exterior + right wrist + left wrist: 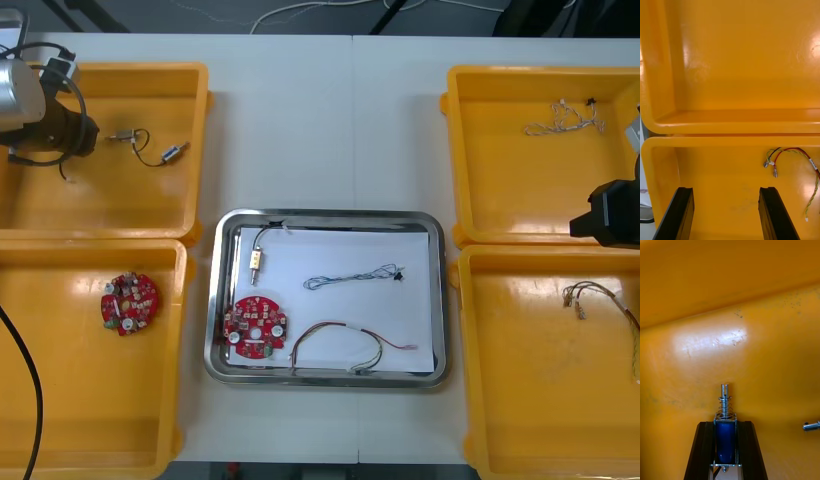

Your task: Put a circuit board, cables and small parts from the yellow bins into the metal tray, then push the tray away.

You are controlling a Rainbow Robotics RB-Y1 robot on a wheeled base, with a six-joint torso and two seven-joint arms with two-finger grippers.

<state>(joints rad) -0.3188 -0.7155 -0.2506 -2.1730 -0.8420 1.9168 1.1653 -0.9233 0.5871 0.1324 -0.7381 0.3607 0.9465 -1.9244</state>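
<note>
My left gripper [725, 423] is shut on a small metal part [725, 437], blue with a spring and pin, low inside the far left yellow bin [190, 150]. In the front view that gripper [100, 134] holds the part [124, 135], and a thin black lead runs from it to a small white plug [175, 152]. My right gripper [726, 189] stands open over the near right bin [662, 165], beside a red and yellow cable [790, 155]. The metal tray [325, 218], white inside, holds a red circuit board [255, 328], a small metal part [257, 260] and two cables.
Another red circuit board [128, 302] lies in the near left bin [90, 250]. A pale cable [565, 120] rests in the far right bin [455, 150]. The right arm [608, 215] hovers over the rim between the two right bins.
</note>
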